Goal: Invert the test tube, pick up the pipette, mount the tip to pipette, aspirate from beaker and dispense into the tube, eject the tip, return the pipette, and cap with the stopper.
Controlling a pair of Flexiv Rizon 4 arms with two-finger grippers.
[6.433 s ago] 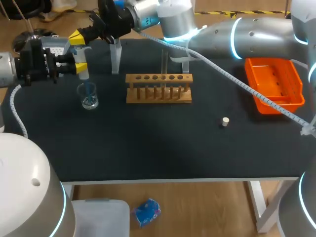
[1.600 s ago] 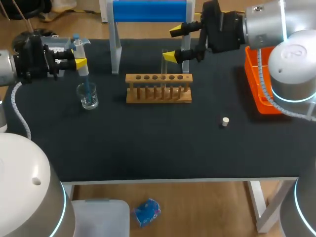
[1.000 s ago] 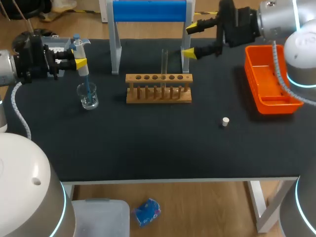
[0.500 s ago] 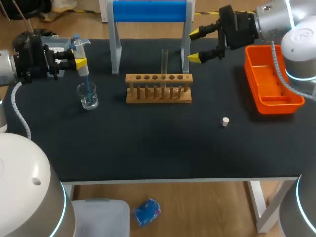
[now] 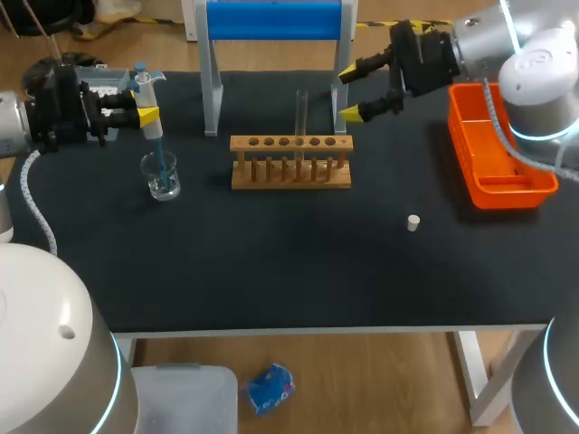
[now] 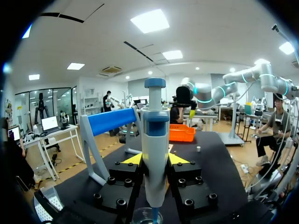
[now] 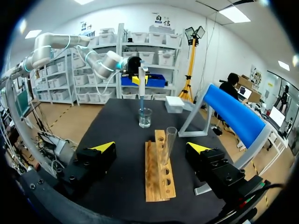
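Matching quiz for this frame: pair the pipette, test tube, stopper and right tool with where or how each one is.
1 pipette
2 test tube
3 stopper
4 right tool

A lying alone on the table
B open and empty, near the rack
C upright in the rack
D gripped by the left tool, tip in the beaker

Pairs: 1-D, 2-C, 3-A, 4-B

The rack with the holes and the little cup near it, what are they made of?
The rack looks like unpainted wood: tan, matte, with dowel legs. The cup seems to be clear glass, maybe plastic: the dark table shows through it, with shiny glints.
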